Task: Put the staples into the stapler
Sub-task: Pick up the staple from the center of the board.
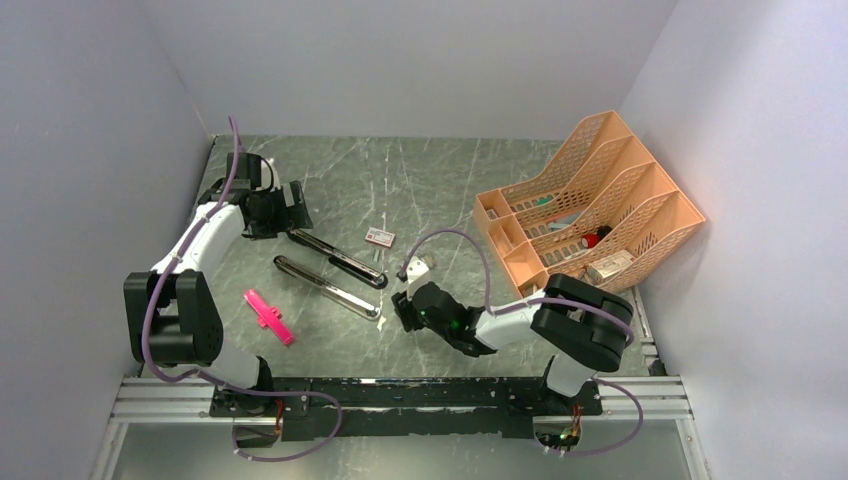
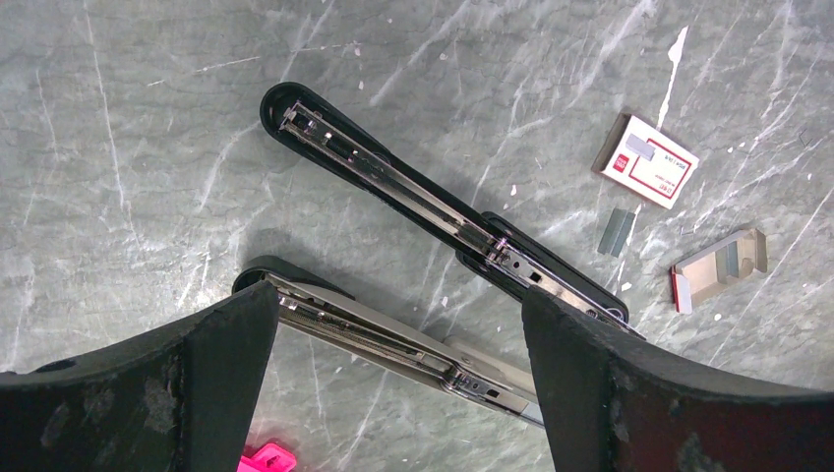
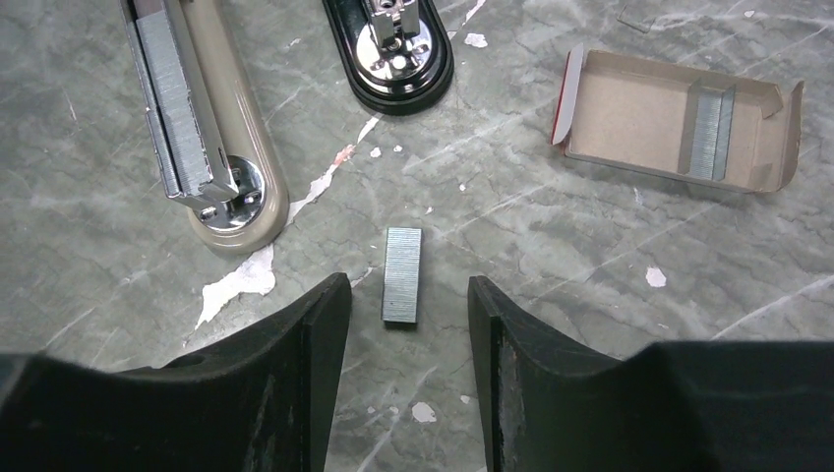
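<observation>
Grey marble table (image 3: 610, 295) is carrying: black stapler (image 2: 433, 211), lying opened flat; beige stapler (image 3: 211, 147) beside it. My right gripper (image 3: 406, 290) is straddling a loose staple strip (image 3: 401, 261), jaws spread, not touching. Cardboard tray (image 3: 629, 118) is holding a second strip (image 3: 710, 133). My left gripper (image 2: 400, 298) is hanging wide open above.

No readable text anywhere. Only one printed label, on the box (image 2: 646, 160) at two o'clock in the left wrist view: white, red-framed, with a red square at its nine o'clock end and a grey patch just beside that. Shows a few lines of tiny red print inside the frame, too small and blurred to make out. No brand or number legible.
</observation>
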Available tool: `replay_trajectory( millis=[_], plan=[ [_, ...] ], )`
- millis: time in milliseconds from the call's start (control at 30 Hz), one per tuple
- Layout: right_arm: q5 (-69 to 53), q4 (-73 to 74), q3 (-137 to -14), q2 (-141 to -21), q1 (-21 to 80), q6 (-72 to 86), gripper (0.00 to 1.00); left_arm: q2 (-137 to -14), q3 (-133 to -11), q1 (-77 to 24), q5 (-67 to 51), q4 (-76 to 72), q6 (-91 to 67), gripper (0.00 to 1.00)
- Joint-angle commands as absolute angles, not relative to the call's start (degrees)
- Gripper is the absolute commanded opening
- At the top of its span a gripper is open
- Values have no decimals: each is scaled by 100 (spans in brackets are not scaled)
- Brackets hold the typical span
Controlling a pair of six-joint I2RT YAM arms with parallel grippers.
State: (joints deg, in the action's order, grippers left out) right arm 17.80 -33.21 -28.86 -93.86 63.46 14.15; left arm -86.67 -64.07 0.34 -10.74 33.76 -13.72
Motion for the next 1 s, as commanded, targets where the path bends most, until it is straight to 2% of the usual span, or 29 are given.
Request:
replay_trajectory(
  millis=[0, 167, 500, 700, 967],
  plan=[
    [1783, -3472, -2718, -9538, 6346, 1611, 49, -8537, -6513, 92, -1226, 3371, -1327, 98],
    [1706, -3494, -2686, -9649, 6340, 1672, 41, -8543, -6513, 88, -1228, 3366, -1327, 97],
    [1692, -3235, -2570, -9448, 6340, 1740, 40, -8547, -6514, 88, -1239, 3366, -1322, 97],
    [1679, -3122, -2549, -9404, 6343, 1719, 36, -8549, -6509, 88, -1234, 3366, -1318, 97],
    [1643, -3079, -2603, -9519, 6340, 1673, 23, -8552, -6511, 88, -1231, 3366, -1318, 97]
  ],
)
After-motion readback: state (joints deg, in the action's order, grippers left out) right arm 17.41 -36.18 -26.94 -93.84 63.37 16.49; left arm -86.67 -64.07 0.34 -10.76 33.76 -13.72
